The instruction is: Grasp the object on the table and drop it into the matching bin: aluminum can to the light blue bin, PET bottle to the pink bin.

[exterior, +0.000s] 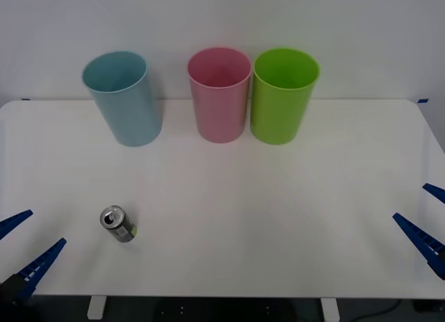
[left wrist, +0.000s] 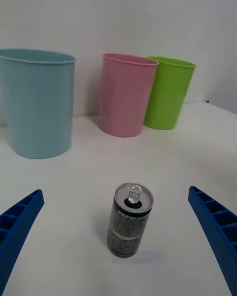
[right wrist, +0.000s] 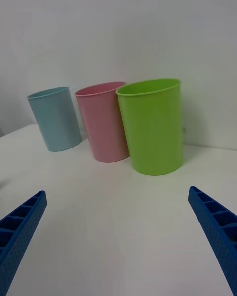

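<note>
Left gripper [exterior: 24, 242] hangs well above the desk at its near left corner, fingers spread wide, empty. Just ahead stands the aluminum can [exterior: 118, 224], upright on the white desk [exterior: 278, 218]. Right gripper [exterior: 424, 221] waits open at the right edge. Light blue bin [exterior: 124, 99], pink bin [exterior: 219, 94], green bin [exterior: 283, 94] line the back.

We see the left pincer [exterior: 21, 247] only in part: its two blue fingers run off the front view's lower left corner, the arm behind them out of frame. The right pincer [exterior: 425, 221] is likewise cut by the right edge. The desk [exterior: 278, 218] loses its near edges at the picture's sides. On the aluminum can [left wrist: 129, 219], the small print below the brand word is too fine to read.
</note>
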Motion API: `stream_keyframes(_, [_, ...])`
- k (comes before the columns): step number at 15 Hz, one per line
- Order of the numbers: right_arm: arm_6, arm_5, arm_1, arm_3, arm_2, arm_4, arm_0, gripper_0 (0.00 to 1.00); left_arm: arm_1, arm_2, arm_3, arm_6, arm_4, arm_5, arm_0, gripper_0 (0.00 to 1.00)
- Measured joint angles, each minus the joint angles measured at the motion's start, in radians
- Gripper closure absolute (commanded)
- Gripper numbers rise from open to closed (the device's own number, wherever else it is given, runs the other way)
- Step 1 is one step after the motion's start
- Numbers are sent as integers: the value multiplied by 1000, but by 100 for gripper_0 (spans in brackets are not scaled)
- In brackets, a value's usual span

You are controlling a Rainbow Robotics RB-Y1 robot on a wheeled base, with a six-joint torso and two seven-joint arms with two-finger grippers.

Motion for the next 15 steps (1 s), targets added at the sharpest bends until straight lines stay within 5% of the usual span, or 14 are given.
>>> stream_keyframes(8, [0, 0, 0, 0, 0, 0, 0, 0, 0, -51, 1, -148, -50, 87, 75, 0])
stream_keyframes(15, [0, 0, 0, 0, 0, 0, 0, 0, 0, -164, 123, -167, 55, 141, 58, 0])
